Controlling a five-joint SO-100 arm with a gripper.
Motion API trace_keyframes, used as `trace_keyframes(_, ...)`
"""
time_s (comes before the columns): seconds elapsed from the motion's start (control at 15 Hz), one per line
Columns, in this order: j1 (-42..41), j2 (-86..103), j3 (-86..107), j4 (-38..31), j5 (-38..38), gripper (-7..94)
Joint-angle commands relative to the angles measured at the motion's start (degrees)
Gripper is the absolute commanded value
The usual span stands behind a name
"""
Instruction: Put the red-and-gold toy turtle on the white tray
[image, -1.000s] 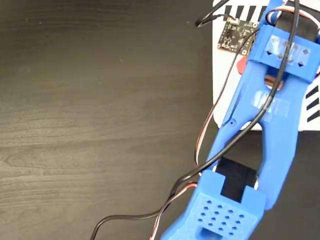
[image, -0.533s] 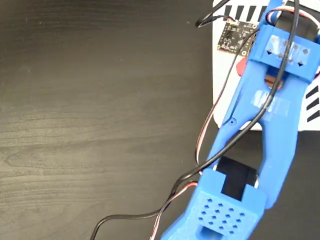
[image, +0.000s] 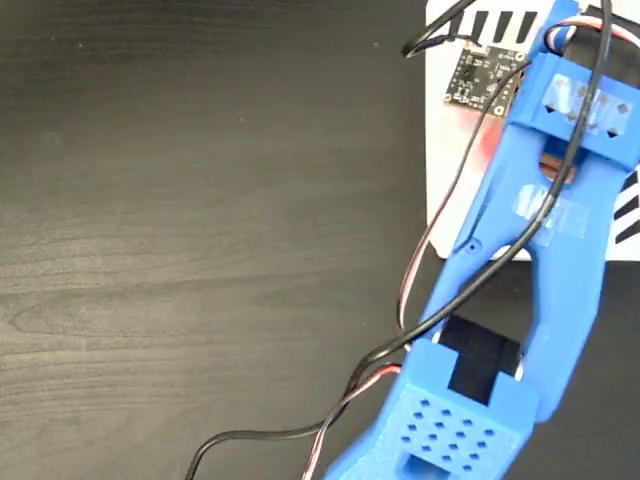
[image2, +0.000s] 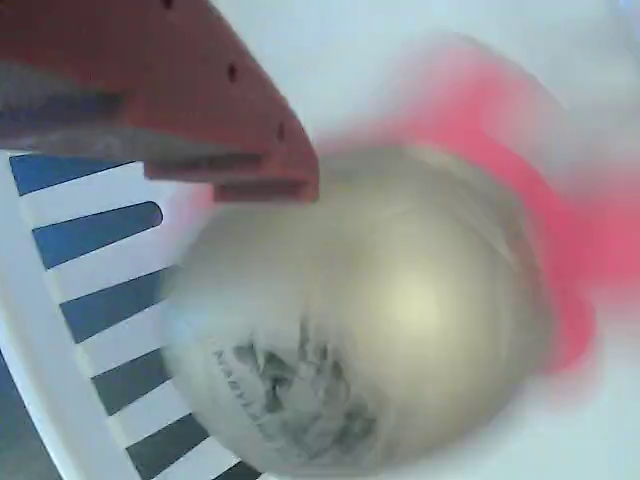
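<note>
In the wrist view the red-and-gold toy turtle (image2: 370, 330) fills the frame. Its gold shell with the black mark and its coral-red limbs are smeared by motion, while the striped edge of the white tray (image2: 60, 330) under it stays sharp. One red finger (image2: 200, 90) of my gripper reaches in from the upper left, its tip at the shell's top edge; the other finger is out of frame. In the fixed view my blue arm covers the gripper (image: 545, 165) over the white tray (image: 445, 160), and only a red blur of the turtle (image: 490, 143) shows beside it.
The dark wooden table (image: 200, 250) stretches left of the tray. A small circuit board (image: 480, 75) and black and red cables (image: 420, 270) hang along the arm. The tray lies at the upper right corner of the fixed view.
The arm has shifted slightly down and to the right over the tray. The turtle's red part beside it has turned into a blur and sits a little lower.
</note>
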Motion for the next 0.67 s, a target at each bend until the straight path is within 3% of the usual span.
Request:
trace_keyframes(0.0,0.4,2.9,0.3,0.8,-1.0,62)
trace_keyframes(0.13,0.4,3.6,1.2,0.6,-1.0,62)
trace_keyframes(0.2,0.3,4.1,1.6,0.3,-1.0,56)
trace_keyframes(0.33,0.2,6.8,2.2,-2.0,0.4,17)
trace_keyframes(0.4,-0.1,8.0,2.0,-2.5,1.4,3)
trace_keyframes(0.6,-1.8,12.7,1.6,-4.9,4.0,0)
